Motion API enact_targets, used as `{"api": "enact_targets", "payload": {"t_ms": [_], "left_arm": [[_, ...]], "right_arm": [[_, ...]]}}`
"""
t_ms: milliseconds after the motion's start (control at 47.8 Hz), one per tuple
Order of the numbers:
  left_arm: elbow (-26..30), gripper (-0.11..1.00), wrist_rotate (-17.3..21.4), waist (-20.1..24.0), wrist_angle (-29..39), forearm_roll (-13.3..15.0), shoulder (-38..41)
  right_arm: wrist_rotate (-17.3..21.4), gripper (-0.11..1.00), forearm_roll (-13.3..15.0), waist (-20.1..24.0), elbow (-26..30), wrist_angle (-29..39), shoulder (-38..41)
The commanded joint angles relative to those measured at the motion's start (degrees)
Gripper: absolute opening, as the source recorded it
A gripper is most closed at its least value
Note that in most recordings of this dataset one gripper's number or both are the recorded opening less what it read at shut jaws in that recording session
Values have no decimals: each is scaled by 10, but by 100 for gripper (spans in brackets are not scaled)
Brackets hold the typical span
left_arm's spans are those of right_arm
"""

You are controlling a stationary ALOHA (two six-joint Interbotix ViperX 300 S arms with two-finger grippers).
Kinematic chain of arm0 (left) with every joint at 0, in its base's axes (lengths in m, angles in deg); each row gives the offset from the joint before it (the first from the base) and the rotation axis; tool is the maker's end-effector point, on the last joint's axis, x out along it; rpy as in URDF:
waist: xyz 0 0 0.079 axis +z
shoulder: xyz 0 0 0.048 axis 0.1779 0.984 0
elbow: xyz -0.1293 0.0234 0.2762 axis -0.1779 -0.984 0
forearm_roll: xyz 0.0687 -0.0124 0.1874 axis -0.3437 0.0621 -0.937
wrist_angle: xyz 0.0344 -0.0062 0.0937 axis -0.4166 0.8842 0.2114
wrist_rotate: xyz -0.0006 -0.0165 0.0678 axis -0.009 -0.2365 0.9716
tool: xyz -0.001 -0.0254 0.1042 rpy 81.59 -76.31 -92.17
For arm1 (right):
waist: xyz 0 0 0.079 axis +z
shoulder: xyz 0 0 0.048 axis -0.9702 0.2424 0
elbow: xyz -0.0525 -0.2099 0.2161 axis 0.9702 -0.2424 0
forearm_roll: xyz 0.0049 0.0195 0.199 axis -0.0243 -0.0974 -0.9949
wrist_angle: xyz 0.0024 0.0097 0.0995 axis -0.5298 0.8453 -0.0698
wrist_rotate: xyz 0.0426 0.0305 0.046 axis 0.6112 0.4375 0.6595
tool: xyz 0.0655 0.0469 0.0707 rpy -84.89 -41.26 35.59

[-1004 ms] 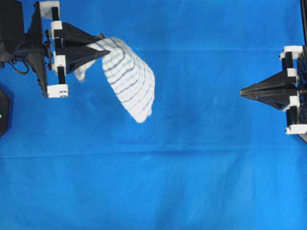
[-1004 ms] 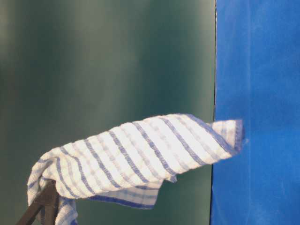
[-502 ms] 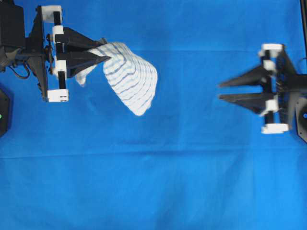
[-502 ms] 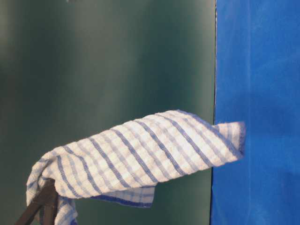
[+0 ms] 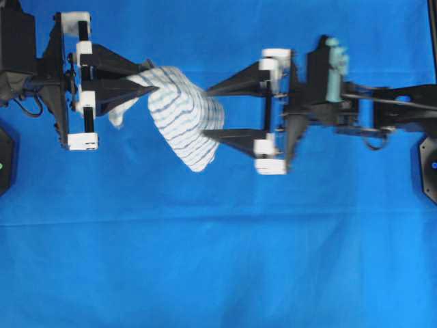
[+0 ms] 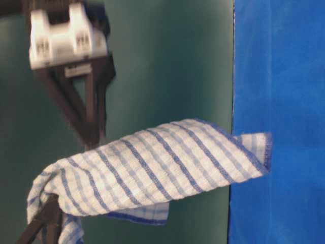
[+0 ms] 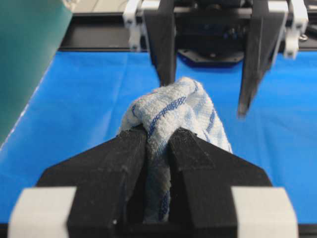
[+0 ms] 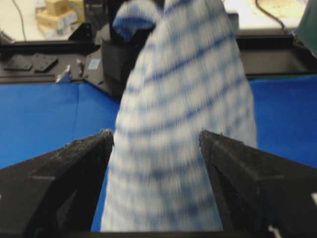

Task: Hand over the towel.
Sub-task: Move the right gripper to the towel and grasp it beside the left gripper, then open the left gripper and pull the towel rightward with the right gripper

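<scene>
the left gripper (image 5: 147, 76) pinches the towel (image 5: 184, 119) (white, blue-checked, drooping) between the right gripper's (image 5: 208, 111) spread jaws.

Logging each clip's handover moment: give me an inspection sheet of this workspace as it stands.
Surface: blue table cover, bare apart from the arms above it.
Job's things: towel, white with blue checks, hangs in the air, one end pinched, the free end drooping.
Clutter: nothing seen on the cover.
Grippers: left gripper is shut on the towel; right gripper is open, a finger on each side of the towel's free end, not closed on it.
Cables: a dark cable loops at the left arm; another runs along the right arm.
Surroundings: green backdrop; cardboard boxes beyond the table.
</scene>
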Motion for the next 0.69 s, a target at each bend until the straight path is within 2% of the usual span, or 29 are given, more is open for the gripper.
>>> {"api": "enact_targets", "payload": {"t_ms": [0,188,460,544,669], "left_arm": [[10,5,-1,-2,-5,1,-2],[9,5,-1,-10,-6,1,-1],[10,5,-1,-13,-11,1,-1],[10,5,-1,-14,-23,1,-1],[10,5,0,-14,-35,2,0]], "right_arm": [[0,72,-1,1,48,0,24],[0,72,-1,6,110,25,69],[0,70,-2,6,128,53,82],[0,56,-2,6,128,63,82],[1,18,-2,5,128,69,80]]}}
